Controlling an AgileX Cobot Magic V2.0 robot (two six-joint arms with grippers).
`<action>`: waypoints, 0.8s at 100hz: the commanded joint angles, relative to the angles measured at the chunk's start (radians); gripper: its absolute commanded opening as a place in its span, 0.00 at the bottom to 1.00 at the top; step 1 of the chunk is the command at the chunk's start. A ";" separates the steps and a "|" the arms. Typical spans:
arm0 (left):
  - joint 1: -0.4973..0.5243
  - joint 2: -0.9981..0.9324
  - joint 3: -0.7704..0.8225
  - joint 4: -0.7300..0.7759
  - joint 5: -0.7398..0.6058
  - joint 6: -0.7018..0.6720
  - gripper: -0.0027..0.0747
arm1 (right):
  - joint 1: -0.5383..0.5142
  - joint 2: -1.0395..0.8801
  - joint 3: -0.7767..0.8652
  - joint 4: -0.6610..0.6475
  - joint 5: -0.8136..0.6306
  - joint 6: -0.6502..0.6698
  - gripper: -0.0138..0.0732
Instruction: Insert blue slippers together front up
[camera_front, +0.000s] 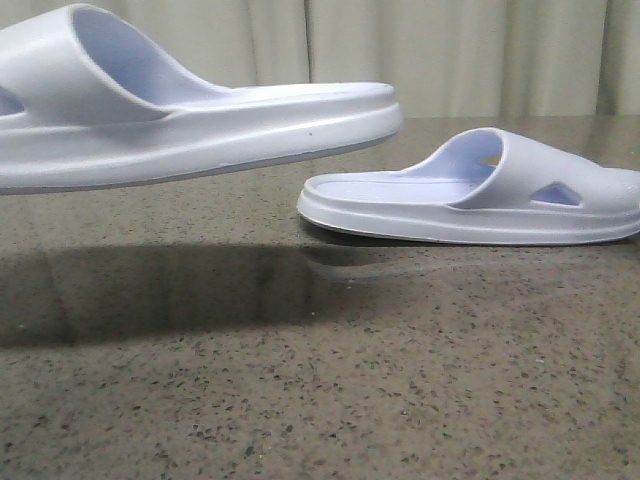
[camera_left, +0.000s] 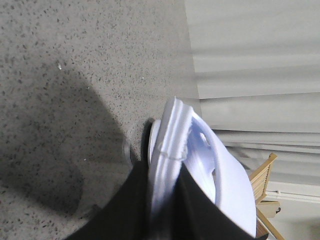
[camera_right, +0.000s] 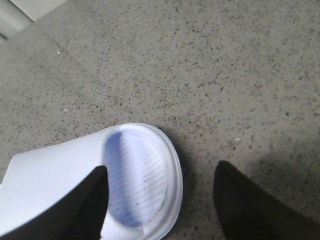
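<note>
One pale blue slipper (camera_front: 190, 115) hangs in the air at the upper left of the front view, sole down, casting a shadow on the table. My left gripper (camera_left: 167, 200) is shut on this slipper's sole edge (camera_left: 172, 145); its black fingers (camera_left: 135, 205) press both sides. The other blue slipper (camera_front: 480, 195) lies flat on the table at the right, strap to the right. My right gripper (camera_right: 160, 200) is open above this slipper's toe end (camera_right: 140, 175), one finger (camera_right: 85, 210) over the ribbed footbed, the other finger (camera_right: 255, 210) over bare table. Neither gripper shows in the front view.
A speckled grey-brown stone tabletop (camera_front: 320, 380) fills the scene. Pale curtains (camera_front: 450, 50) hang behind the table. A wooden frame (camera_left: 265, 180) shows past the held slipper in the left wrist view.
</note>
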 joint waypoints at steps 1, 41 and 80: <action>-0.001 0.002 -0.028 -0.049 0.012 0.005 0.06 | -0.007 0.017 -0.031 0.053 -0.081 0.001 0.61; -0.001 0.002 -0.028 -0.049 0.012 0.006 0.06 | -0.007 0.064 -0.031 0.107 -0.085 0.001 0.61; -0.001 0.002 -0.028 -0.049 0.012 0.006 0.06 | -0.007 0.082 -0.031 0.141 -0.091 0.001 0.61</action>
